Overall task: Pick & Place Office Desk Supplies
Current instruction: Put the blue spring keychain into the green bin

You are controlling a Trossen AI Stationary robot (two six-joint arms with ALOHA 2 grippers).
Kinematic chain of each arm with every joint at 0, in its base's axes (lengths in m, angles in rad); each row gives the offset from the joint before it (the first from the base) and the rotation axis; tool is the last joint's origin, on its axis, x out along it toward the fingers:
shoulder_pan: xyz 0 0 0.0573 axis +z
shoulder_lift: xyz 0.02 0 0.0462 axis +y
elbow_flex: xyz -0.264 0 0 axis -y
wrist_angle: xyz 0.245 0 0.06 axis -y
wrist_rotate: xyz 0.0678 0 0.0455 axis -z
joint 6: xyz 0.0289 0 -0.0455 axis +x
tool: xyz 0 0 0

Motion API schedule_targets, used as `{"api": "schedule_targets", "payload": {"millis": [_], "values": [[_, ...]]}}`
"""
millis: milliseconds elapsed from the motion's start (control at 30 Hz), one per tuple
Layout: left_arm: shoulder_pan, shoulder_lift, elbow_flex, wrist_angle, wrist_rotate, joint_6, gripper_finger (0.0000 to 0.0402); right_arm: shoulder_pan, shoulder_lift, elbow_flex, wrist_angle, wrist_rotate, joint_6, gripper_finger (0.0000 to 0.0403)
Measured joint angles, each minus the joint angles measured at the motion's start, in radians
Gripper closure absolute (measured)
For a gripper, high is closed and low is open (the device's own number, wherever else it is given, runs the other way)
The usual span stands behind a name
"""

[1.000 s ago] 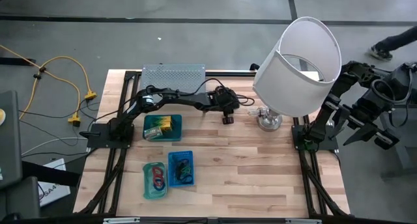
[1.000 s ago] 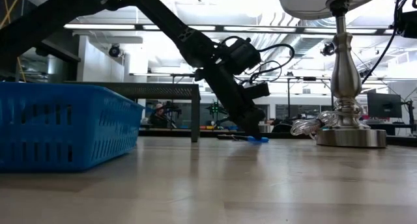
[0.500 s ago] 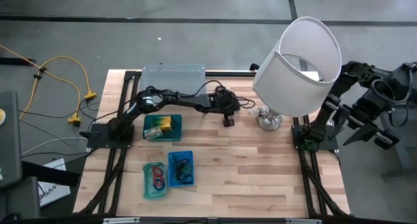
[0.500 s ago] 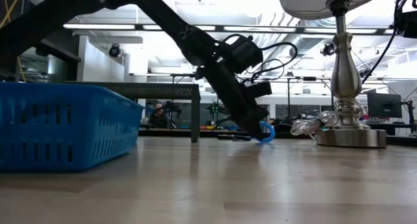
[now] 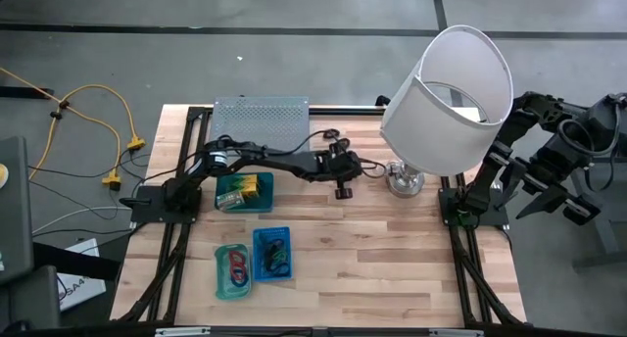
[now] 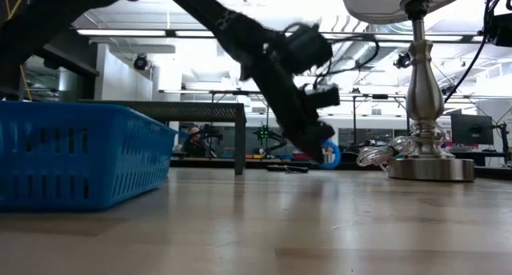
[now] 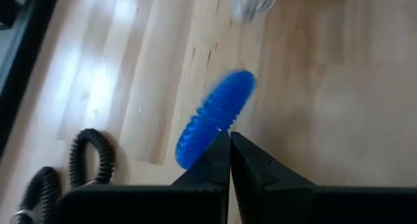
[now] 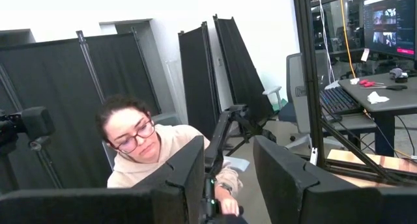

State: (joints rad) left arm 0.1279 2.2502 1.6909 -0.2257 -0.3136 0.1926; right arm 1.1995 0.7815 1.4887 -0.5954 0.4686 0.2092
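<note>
My left gripper (image 5: 343,189) is shut on a blue coiled ring (image 7: 215,116) left of the lamp base; in the low view the blue coiled ring (image 6: 330,153) hangs just above the wood. Black coiled loops (image 7: 83,160) lie flat on the table near the far edge, also visible from above as black coiled loops (image 5: 331,136). A green tray (image 5: 243,192) holds yellow-green packets, a teal tray (image 5: 232,271) red rings, a blue tray (image 5: 272,252) dark bands. My right gripper (image 8: 228,178) is open, parked off the table's right side. My left gripper pinches the blue ring's near rim (image 7: 207,136) between its two fingers, slanting down from the table's left. The ring stands on edge beyond the fingertips, lifted clear of the table.
The tall lamp's metal base (image 5: 404,178) and clear cord (image 6: 376,155) stand just right of the held ring, its white shade (image 5: 449,97) overhanging. A grey perforated rack (image 5: 260,113) sits at the far edge. A person (image 8: 153,152) sits beyond the table.
The blue ring lay flat on the table, was tipped up on edge, and is now lifted clear. My left gripper has risen with it and drawn slightly toward the near edge. The black loops stayed put.
</note>
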Motion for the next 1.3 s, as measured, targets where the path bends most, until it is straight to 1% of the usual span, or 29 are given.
{"api": "schedule_targets", "payload": {"millis": [233, 467, 633, 733, 933, 1167, 1233, 1300], "values": [[-0.066, -0.072, 0.0, -0.146, -0.073, -0.053, 0.0401, 0.0, 0.0, 0.0, -0.001, 0.0, 0.0, 0.0283], [-0.155, -0.142, 0.0, -0.346, -0.078, -0.158, 0.0401, 0.0, 0.0, 0.0, 0.0, 0.0, 0.0, 0.0283], [-0.226, -0.185, -0.008, -0.455, -0.077, -0.296, 0.0401, 0.0, 0.0, 0.0, -0.001, 0.0, 0.0, 0.0283], [-0.261, -0.219, -0.062, -0.472, -0.075, -0.377, 0.0401, 0.0, 0.0, 0.0, 0.0, 0.0, 0.0, 0.0283], [-0.343, -0.343, -0.213, -0.467, -0.099, -0.542, 0.0401, 0.0, 0.0, 0.0, 0.0, 0.0, 0.0, 0.0283], [-0.466, -0.472, -0.329, -0.501, -0.248, -0.687, 0.0401, 0.0, 0.0, 0.0, 0.0, 0.0, 0.0, 0.0283], [-0.496, -0.489, -0.337, -0.517, -0.274, -0.72, 0.0401, 0.0, 0.0, 0.0, 0.0, 0.0, 0.0, 0.0283], [-0.523, -0.507, -0.34, -0.576, -0.304, -0.771, 0.0401, 0.0, 0.0, 0.0, 0.0, 0.0, 0.0, 0.0283]]}}
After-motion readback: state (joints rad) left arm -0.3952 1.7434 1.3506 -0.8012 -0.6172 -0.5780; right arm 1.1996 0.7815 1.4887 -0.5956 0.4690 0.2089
